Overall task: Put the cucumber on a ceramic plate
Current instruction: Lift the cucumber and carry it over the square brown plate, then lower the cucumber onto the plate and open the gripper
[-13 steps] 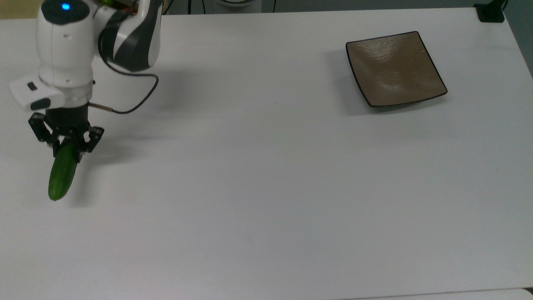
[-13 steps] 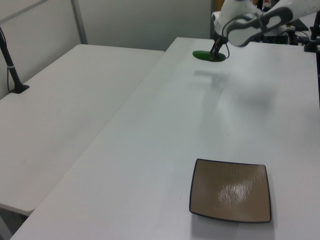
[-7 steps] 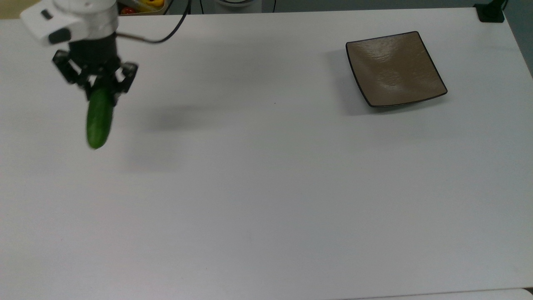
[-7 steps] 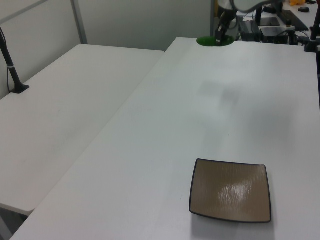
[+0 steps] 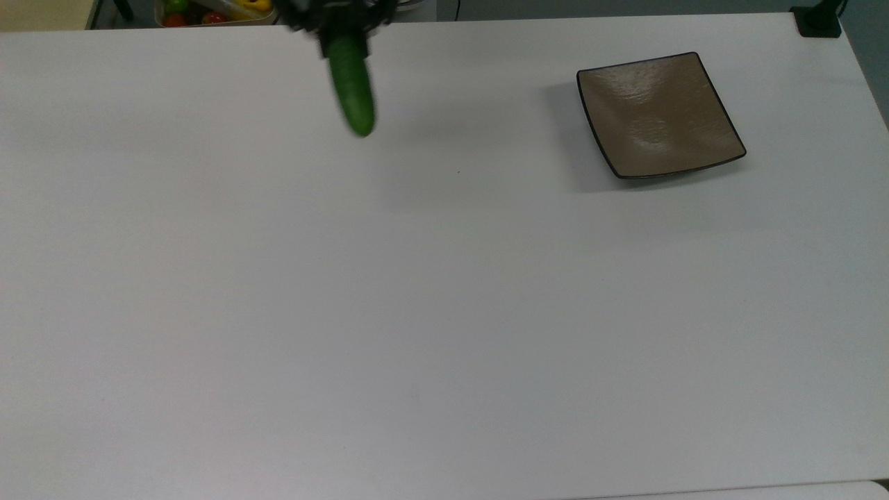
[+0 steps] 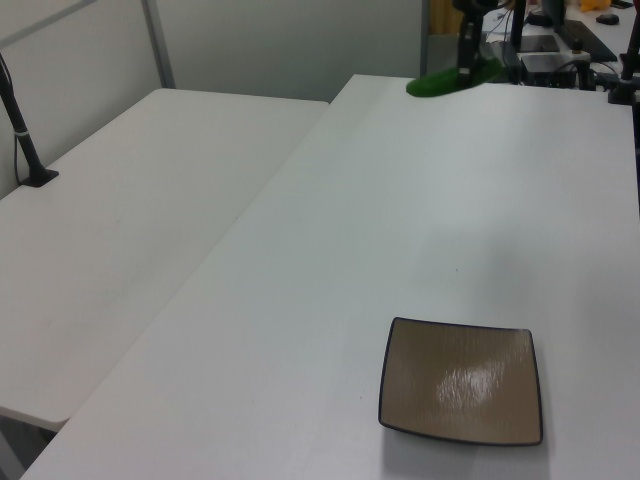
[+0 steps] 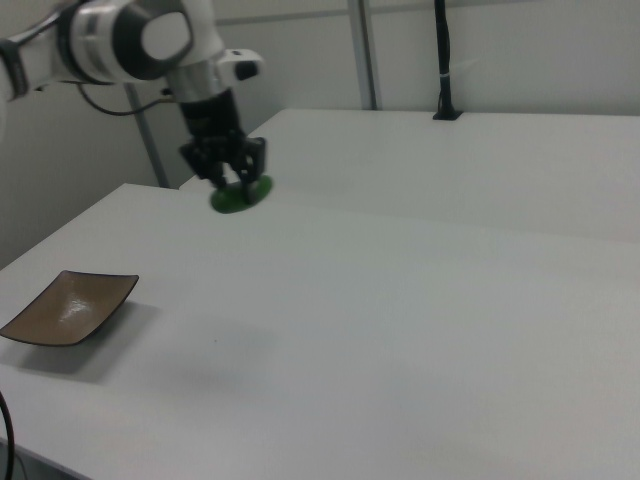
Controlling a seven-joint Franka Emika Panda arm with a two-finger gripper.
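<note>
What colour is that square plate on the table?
The ceramic plate is a glossy brown-taupe with a thin dark rim, seen best in the top view.

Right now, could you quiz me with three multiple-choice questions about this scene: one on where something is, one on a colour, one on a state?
1. Where is the cucumber?
A. On the plate
B. Held in the end effector, off the table
C. Lying on the table

2. What colour is the ceramic plate?
A. Brown-taupe
B. Blue
C. White

3. What state is the plate in?
A. Stacked
B. Holding food
C. Empty

Answers: 1 B, the fingers clamp its middle. 2 A, glossy brown with a dark rim. 3 C, nothing lies on it.
</note>
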